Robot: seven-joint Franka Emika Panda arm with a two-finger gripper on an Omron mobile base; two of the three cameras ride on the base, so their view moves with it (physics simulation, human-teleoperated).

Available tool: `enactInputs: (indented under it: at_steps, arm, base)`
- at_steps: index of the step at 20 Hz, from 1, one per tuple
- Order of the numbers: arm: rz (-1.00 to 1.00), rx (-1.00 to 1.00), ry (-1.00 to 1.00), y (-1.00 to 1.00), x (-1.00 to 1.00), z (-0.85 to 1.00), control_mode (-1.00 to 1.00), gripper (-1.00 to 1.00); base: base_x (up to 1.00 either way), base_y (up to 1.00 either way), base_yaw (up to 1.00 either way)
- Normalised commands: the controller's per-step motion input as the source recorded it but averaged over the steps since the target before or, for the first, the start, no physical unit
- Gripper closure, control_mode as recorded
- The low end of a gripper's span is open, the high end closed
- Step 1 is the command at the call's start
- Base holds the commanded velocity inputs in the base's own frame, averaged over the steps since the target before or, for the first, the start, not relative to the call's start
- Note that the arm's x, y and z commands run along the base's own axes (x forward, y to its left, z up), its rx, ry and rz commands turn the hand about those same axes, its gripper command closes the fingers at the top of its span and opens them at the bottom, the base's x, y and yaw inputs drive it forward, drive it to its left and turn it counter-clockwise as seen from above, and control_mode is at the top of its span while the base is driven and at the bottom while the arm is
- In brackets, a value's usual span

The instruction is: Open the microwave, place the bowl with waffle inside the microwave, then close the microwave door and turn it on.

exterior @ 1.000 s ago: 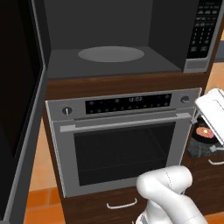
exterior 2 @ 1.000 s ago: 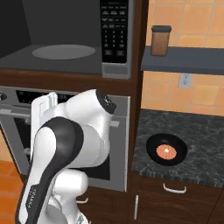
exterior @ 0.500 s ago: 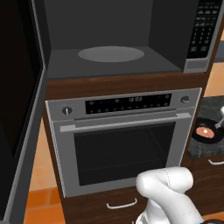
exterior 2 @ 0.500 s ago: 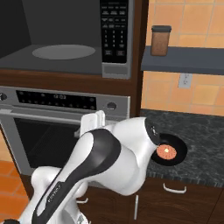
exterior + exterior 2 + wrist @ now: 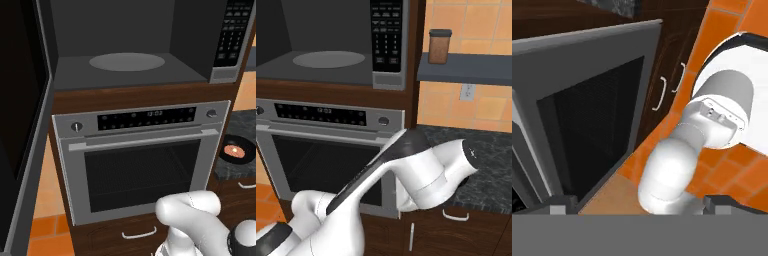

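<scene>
The microwave (image 5: 130, 70) stands open, its grey cavity bare around the round turntable (image 5: 127, 61), with the keypad (image 5: 231, 35) to the right. The microwave door (image 5: 22, 130) is swung far out on the left. Right of the oven, on the dark counter, sits the small black bowl (image 5: 235, 152) with the waffle (image 5: 233, 149) in it. In the right base view my white arm (image 5: 426, 170) covers the bowl's spot. My gripper (image 5: 641, 206) is open, fingertips (image 5: 562, 206) wide apart and holding nothing. It hangs low beside the oven front, facing the floor.
The silver oven (image 5: 142, 160) with its bar handle fills the space under the microwave, and its glass door (image 5: 587, 115) is close in the hand view. Drawer fronts (image 5: 662, 92) and orange floor tiles (image 5: 732, 30) lie beyond. A brown jar (image 5: 439, 46) stands on the shelf (image 5: 466, 67) above the granite counter (image 5: 491, 165).
The hand has left the right edge of the left base view. In the right base view the arm swung right and down, now covering the bowl. The bowl and door have not moved.
</scene>
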Motion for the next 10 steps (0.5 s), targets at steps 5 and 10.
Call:
enactInputs:
  at_steps: [5, 10]
  arm:
    - [-0.18, -0.25, 0.00, -0.91, 0.46, -0.83, -1.00, -1.00]
    - [-0.10, -0.24, -0.01, -0.62, 0.55, -0.73, -1.00, -1.00]
  base:
    - [0.00, 0.00, 0.00]
    - [0.00, 0.00, 0.00]
